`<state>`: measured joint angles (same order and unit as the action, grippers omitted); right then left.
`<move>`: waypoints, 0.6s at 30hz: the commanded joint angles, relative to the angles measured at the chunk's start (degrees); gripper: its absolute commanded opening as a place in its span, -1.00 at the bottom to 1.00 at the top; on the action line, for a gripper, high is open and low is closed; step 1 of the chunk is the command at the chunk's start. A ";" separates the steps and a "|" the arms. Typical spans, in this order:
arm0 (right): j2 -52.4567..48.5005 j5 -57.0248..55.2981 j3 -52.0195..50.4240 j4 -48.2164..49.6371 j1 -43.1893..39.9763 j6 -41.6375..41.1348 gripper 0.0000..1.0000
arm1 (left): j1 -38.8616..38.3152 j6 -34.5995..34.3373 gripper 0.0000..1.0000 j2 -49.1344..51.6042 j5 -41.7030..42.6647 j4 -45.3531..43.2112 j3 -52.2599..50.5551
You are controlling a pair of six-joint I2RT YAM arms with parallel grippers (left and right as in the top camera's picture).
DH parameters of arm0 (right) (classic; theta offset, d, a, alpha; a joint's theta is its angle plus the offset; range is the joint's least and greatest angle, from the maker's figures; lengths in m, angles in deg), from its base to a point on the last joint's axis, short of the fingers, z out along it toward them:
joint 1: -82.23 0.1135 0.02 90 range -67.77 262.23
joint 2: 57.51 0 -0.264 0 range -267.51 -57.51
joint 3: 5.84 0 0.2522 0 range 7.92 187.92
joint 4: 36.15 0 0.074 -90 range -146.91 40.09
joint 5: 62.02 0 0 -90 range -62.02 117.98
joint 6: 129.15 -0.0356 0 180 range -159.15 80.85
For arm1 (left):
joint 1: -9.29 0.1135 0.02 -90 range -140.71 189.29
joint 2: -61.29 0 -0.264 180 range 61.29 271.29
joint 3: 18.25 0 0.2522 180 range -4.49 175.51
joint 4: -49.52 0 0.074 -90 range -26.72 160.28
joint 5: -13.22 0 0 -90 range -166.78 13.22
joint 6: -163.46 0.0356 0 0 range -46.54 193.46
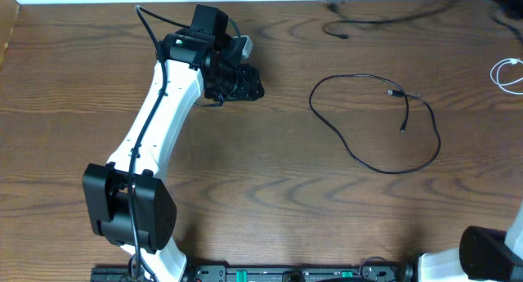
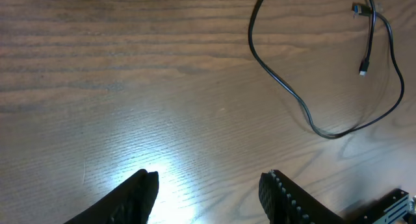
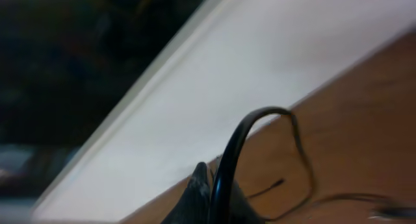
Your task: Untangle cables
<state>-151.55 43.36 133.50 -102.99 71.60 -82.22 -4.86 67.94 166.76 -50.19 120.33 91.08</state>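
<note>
Black cable (image 1: 353, 157) lies as an open loop right of the table (image 1: 245, 192) centre, long axis far-left to near-right, plugs turned inward. Left gripper (image 2: 209, 180) fingers stand apart, empty. Right gripper (image 3: 203, 188) fingers are together, possibly on a blurred black cord (image 3: 240, 136).

Glare whitens the table (image 2: 162, 178) in left wrist view; right wrist view blurred.

My tabletop (image 1: 270, 192) is warm brown with darker, wavy wood grain. The long cable (image 2: 286, 87) is black and the short cable (image 1: 505, 72) is white. My left arm (image 1: 159, 110) is white with black joints, and its gripper (image 2: 209, 185) is black.
</note>
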 commanded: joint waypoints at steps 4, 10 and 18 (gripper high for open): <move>1.03 -4.98 0.74 -7.82 -14.19 5.73 -0.97 | -0.07 1.01 0.11 -0.68 -0.76 0.33 -0.11; 1.03 -5.03 0.72 -11.56 -26.03 7.98 -0.97 | -0.07 1.03 0.11 -0.68 -0.76 0.74 -0.11; -1.53 -12.37 0.72 -13.20 -33.73 8.04 -0.98 | -0.07 1.03 0.11 -0.68 -0.76 1.22 -0.11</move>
<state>-151.31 35.23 133.59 -115.84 39.10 -75.51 -4.86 67.94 166.76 -50.19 121.36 91.08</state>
